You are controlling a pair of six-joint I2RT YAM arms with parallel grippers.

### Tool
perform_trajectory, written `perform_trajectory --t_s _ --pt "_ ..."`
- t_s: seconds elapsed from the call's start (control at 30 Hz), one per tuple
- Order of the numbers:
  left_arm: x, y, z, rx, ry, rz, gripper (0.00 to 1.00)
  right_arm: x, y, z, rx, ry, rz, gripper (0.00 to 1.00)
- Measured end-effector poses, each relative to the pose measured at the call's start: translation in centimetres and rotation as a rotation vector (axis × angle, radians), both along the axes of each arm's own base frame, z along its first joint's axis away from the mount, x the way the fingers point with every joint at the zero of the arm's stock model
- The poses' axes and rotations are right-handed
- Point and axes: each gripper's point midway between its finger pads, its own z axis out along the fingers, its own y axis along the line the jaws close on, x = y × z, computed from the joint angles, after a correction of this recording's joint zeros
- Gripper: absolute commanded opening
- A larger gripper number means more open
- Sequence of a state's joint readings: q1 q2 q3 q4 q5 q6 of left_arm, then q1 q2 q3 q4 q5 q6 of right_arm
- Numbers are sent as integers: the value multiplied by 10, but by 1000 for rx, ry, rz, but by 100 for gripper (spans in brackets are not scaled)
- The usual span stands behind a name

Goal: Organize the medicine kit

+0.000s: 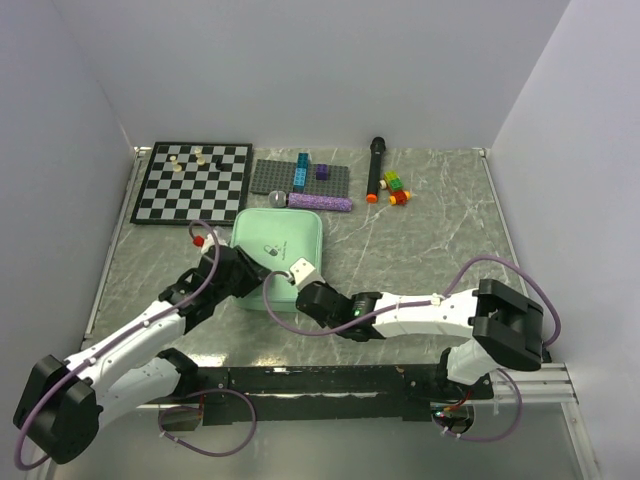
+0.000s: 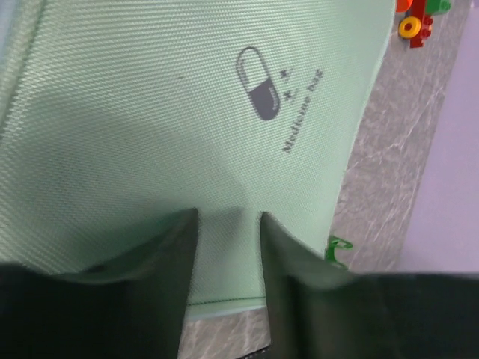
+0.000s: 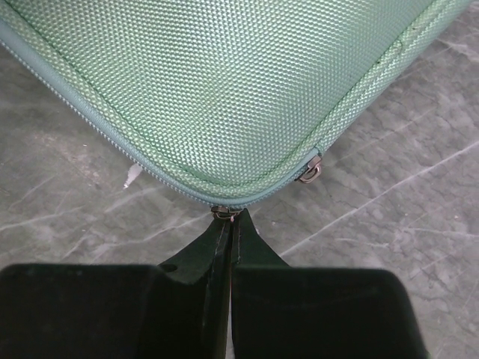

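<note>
Medicine kit (image 1: 278, 250) lies closed. Left gripper (image 2: 228, 217) at its 9 o'clock edge, jaws narrowly parted over the fabric. Right gripper (image 3: 230, 218) at 5 o'clock, pinched onto zip pull (image 3: 223, 212).

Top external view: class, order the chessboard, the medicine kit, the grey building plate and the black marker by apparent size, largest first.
1 and 2. chessboard and medicine kit: these look about alike. The kit is partly covered and lies nearer the camera, so I won't rank them.
3. grey building plate.
4. black marker, the smallest.

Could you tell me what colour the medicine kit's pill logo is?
Dark grey pill logo; left wrist view.
</note>
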State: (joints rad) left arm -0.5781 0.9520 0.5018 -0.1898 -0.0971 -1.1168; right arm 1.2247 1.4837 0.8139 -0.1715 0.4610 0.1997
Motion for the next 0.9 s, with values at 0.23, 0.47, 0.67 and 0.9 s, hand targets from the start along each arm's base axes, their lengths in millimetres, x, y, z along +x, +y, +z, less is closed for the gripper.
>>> perform_trajectory --t_s 0.23,0.47,0.67,0.9 --pt "-2 -5 -16 -14 9 -18 1 7 -19 1 2 0 -27 0" --pt "2 -12 -19 -35 3 -39 1 17 -30 -1 10 35 -73 0" --pt "3 -15 -18 -62 -18 -51 1 28 -40 3 96 98 -126 0" --pt "3 -17 -19 -82 -23 -63 1 35 -48 3 180 155 -163 0"
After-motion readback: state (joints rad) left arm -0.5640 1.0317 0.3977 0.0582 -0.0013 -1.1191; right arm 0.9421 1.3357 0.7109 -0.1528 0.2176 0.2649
